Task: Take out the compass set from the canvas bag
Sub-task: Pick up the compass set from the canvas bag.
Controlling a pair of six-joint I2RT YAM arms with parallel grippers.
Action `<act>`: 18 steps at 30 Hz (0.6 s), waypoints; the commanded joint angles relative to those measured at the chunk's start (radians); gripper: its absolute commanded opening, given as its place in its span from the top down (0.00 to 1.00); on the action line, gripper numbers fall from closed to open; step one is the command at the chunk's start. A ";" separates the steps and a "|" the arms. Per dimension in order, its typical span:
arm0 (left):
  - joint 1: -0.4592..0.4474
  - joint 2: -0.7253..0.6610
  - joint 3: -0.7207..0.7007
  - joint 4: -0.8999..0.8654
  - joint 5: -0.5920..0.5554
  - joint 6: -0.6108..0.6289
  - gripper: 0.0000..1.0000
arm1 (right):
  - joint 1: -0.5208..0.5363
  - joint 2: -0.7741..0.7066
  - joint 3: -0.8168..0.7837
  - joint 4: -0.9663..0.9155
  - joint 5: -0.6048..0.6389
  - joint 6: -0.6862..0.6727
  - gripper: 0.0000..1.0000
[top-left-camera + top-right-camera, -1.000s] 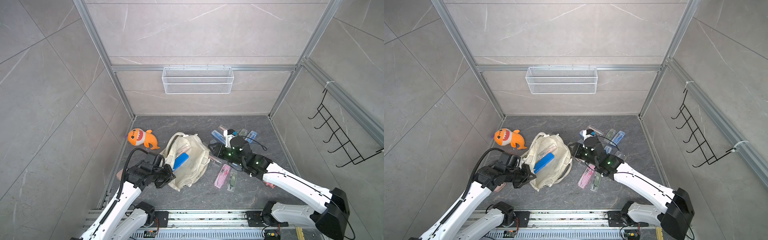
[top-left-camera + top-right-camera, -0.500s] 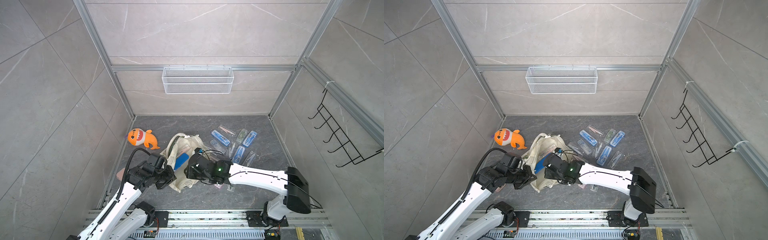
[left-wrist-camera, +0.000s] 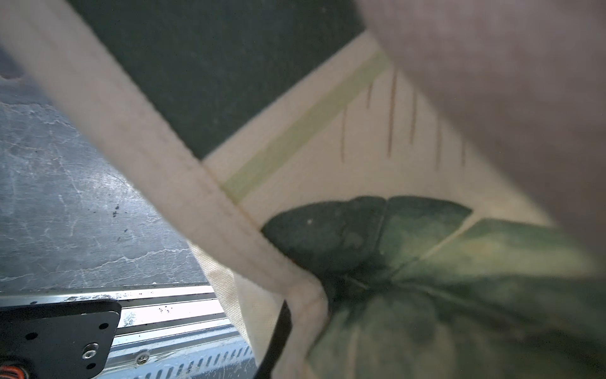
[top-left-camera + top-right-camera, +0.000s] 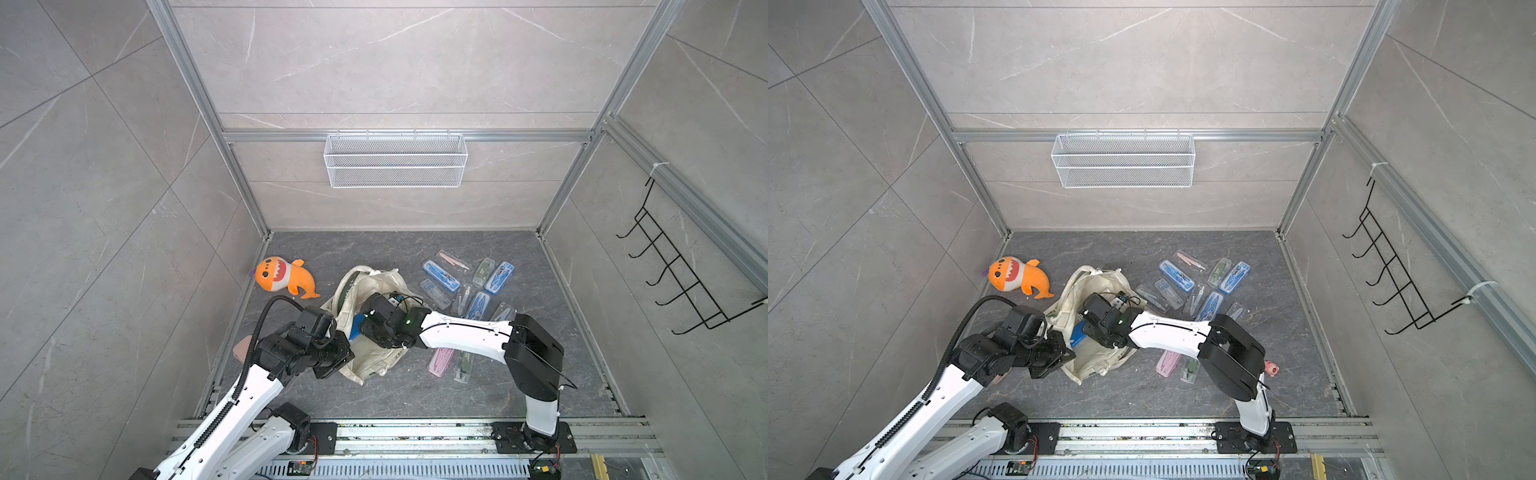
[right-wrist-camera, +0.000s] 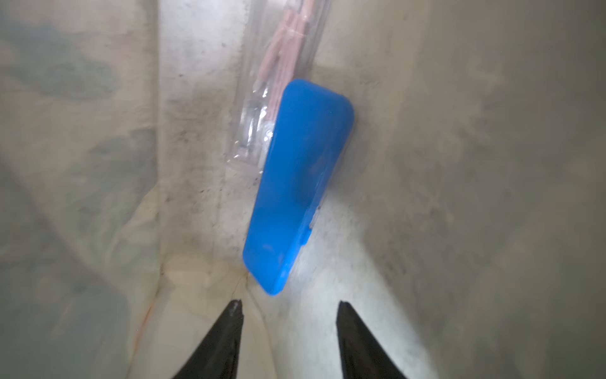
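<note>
Ease the right hand (image 5: 289, 305), parted and empty, deeper into the canvas bag (image 4: 374, 362) to the compass set (image 5: 295, 183) just ahead of it; straddle its narrow sides, close gently. Lift the rim with the left hand (image 4: 343, 359), pinched shut on canvas

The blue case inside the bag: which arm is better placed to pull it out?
The right. The right hand is open inside the canvas bag, the blue case just ahead of its fingertips. The left hand is shut on the bag's edge, holding it.
</note>
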 commanded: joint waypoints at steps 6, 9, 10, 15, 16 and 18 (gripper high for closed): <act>-0.016 0.000 -0.017 0.008 0.045 -0.009 1.00 | -0.040 0.098 0.022 0.098 -0.023 0.105 0.43; -0.017 -0.005 -0.022 0.008 0.053 -0.010 1.00 | -0.050 0.133 0.023 0.123 -0.035 0.126 0.41; -0.018 -0.005 -0.022 0.008 0.058 -0.008 1.00 | -0.053 0.144 0.022 0.134 -0.039 0.134 0.40; -0.022 -0.004 -0.027 0.010 0.084 0.003 1.00 | -0.059 0.191 0.034 0.197 -0.054 0.149 0.38; -0.022 -0.004 -0.026 0.010 0.089 0.005 1.00 | -0.061 0.198 0.034 0.212 -0.055 0.152 0.38; -0.022 -0.005 -0.025 0.010 0.093 0.005 1.00 | -0.062 0.209 0.031 0.241 -0.057 0.156 0.38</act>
